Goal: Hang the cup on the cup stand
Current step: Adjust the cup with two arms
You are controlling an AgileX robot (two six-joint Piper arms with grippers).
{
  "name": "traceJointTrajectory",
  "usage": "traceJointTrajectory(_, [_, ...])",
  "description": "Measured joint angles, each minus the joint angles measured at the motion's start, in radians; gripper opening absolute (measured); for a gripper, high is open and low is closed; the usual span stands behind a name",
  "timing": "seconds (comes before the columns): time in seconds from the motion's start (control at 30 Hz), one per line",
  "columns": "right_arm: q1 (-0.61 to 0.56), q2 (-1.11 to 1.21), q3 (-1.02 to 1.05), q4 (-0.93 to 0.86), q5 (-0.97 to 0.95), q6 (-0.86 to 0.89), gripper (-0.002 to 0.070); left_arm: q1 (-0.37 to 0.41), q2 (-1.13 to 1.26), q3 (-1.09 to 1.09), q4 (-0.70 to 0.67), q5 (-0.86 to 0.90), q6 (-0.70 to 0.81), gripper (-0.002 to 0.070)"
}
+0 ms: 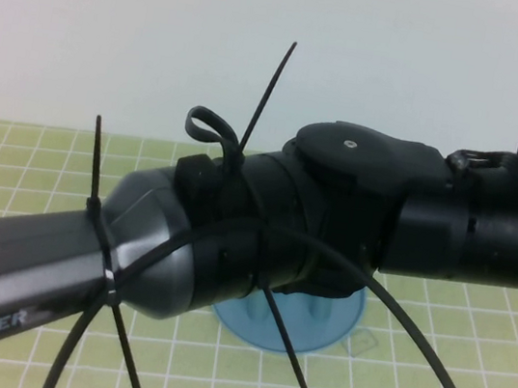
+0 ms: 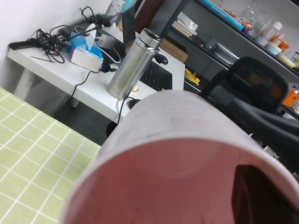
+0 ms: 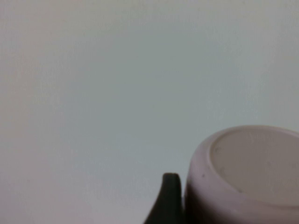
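From above, the cup stand (image 1: 316, 331) sits under the left arm, then the left wrist view shows the left gripper (image 2: 264, 193) pinched tight on the cup (image 2: 177, 154), and the right wrist view shows the cup's flat bottom touching the wide-open right gripper (image 3: 205, 205).

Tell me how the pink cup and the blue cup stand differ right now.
The cup is pale pink; the cup stand is blue. The cup is up off the table, gripped by the shut left gripper, with the open right gripper at its base; the cup stand sits on the green grid mat, mostly hidden behind the left arm.
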Motion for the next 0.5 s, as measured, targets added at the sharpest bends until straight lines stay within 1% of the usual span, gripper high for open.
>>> traceJointTrajectory(0.1, [0.000, 0.000, 0.000, -0.004, 0.000, -0.002, 0.0601, 0.000, 0.000, 0.000, 0.000, 0.000, 0.000, 0.0000])
traceJointTrajectory(0.17, [0.000, 0.000, 0.001, -0.004, 0.000, -0.004, 0.0582, 0.000, 0.000, 0.000, 0.002, 0.003, 0.000, 0.0000])
traceJointTrajectory(0.3, [0.000, 0.000, 0.001, -0.006, -0.002, -0.025, 0.0576, 0.000, 0.000, 0.000, 0.010, 0.002, 0.009, 0.0000])
traceJointTrajectory(0.43, [0.000, 0.000, 0.001, 0.003, -0.018, -0.084, 0.0576, 0.007, 0.000, 0.000, 0.020, 0.000, 0.027, 0.0004])
traceJointTrajectory(0.5, [0.000, 0.000, 0.001, 0.014, -0.021, -0.115, 0.0576, 0.013, 0.000, 0.000, 0.020, 0.018, 0.057, 0.0035])
